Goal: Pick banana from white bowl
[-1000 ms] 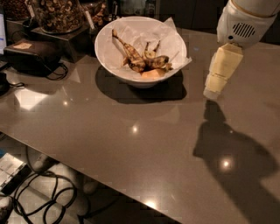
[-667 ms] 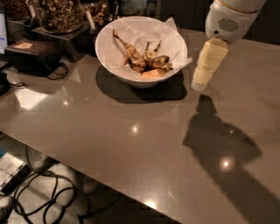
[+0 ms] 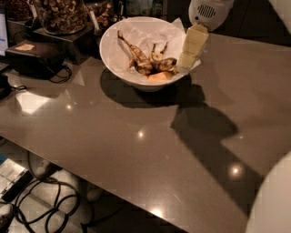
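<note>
For the claw (image 3: pixel 186 61): hangs from above at the right rim of the white bowl (image 3: pixel 109 52), tilted, tip down over the crumpled paper (image 3: pixel 136 34) lining it. Cannot tell whether open or closed. Probably brought in from the open right side because of the clutter on the far left: a glass jar of nuts (image 3: pixel 59 13) and a dark case (image 3: pixel 34 57), both near the bowl.

For the banana (image 3: pixel 145 61): lies blackened inside the bowl, low in the middle, thin end toward the far left. Just left of the claw tip, seemingly untouched and not lifted. Shares the bowl with a small orange piece (image 3: pixel 159 77) on the near side. Sits deep behind sloping walls, hence, by the look of it, a descent from above rather than a sideways reach.

Against a second ago: then well right of the bowl, over bare tabletop (image 3: pixel 136 136). Shortly after, just beside the right rim. Now over the rim itself. Bowl, banana, jar and case unmoved. New in the near right corner: a pale rounded bit of the robot (image 3: pixel 273 200).
</note>
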